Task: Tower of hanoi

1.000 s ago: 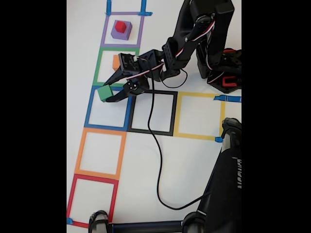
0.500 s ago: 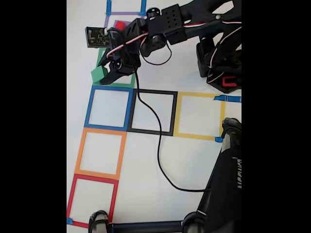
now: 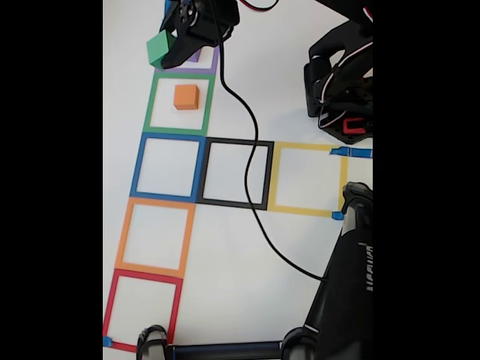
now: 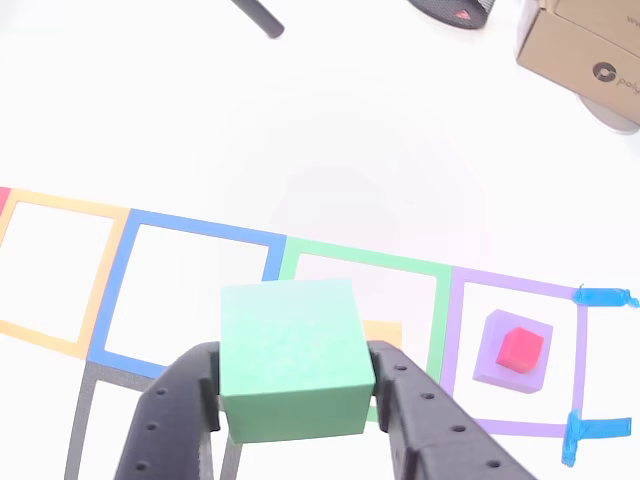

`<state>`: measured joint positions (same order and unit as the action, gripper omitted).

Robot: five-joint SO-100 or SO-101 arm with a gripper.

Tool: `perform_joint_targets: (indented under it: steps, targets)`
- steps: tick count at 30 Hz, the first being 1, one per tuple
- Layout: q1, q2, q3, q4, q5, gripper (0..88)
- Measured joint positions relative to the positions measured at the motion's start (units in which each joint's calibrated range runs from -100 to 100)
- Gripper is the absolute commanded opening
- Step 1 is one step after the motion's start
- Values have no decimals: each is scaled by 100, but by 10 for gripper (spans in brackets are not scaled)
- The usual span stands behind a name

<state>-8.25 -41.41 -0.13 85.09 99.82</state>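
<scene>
In the other view my gripper (image 4: 295, 372) is shut on the green block (image 4: 292, 358), which hangs above the table between two black fingers (image 4: 170, 425). Behind it a corner of the orange block (image 4: 386, 333) peeks out inside the green tape square. The red block (image 4: 520, 347) sits on the purple block (image 4: 500, 375) inside the purple tape square. In the fixed view the gripper (image 3: 168, 45) holds the green block (image 3: 158, 47) at the left edge of the purple square at the top. Below it the orange block (image 3: 186, 96) lies alone in the green square. The gripper covers the purple and red blocks there.
Hollow tape squares run down the sheet: blue (image 3: 139, 166), black (image 3: 235, 142), yellow (image 3: 307, 148), orange (image 3: 154, 202), red (image 3: 142, 276). A black cable (image 3: 251, 187) trails across the table. The arm's base (image 3: 341, 94) stands at right, a black stand (image 3: 345, 285) lower right, a cardboard box (image 4: 590, 45) far off.
The gripper lifted the green block from the upper-left corner of the blue square and carried it up the picture, past the green square, to the purple square. The orange block came into view.
</scene>
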Motion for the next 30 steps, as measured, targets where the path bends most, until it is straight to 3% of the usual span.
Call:
perform_joint_targets:
  steps: [6, 9, 21, 30]
  targets:
    - [609, -574, 673, 250, -54, 89]
    - [831, -1081, 1691, -185, 18, 91]
    - [1439, -2077, 6047, -3386, -18, 89]
    - [1451, -1106, 7490, -6360, -18, 88]
